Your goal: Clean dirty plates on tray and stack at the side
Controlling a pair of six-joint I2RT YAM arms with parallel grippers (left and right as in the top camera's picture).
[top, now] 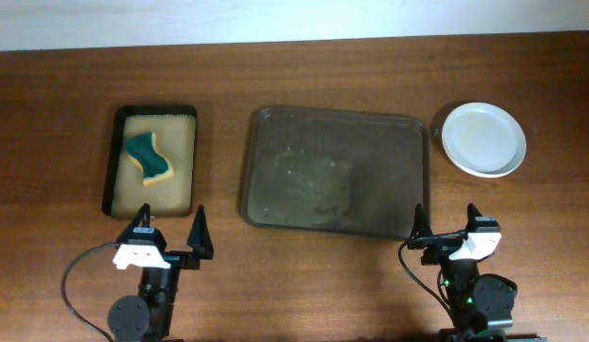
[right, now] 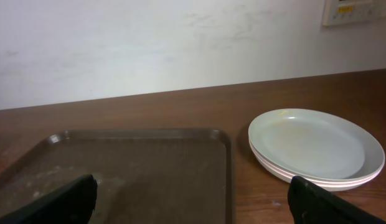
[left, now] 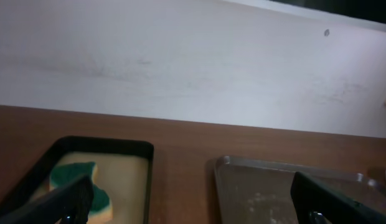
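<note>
The white plates (top: 484, 140) sit stacked on the table to the right of the dark brown tray (top: 266, 171). The stack also shows in the right wrist view (right: 314, 148), beside the tray (right: 180, 162). Nothing stands on the tray; it shows pale smears. My left gripper (top: 168, 232) is open and empty near the front edge, below the small black tray. My right gripper (top: 448, 223) is open and empty at the tray's front right corner. In the left wrist view the tray (left: 261, 186) lies at lower right.
A small black tray with a beige inside (top: 180, 166) stands left of the brown tray and holds a green and yellow sponge (top: 148, 158). Both show in the left wrist view, the tray (left: 127, 177) and the sponge (left: 75, 180). A white wall rises behind the table.
</note>
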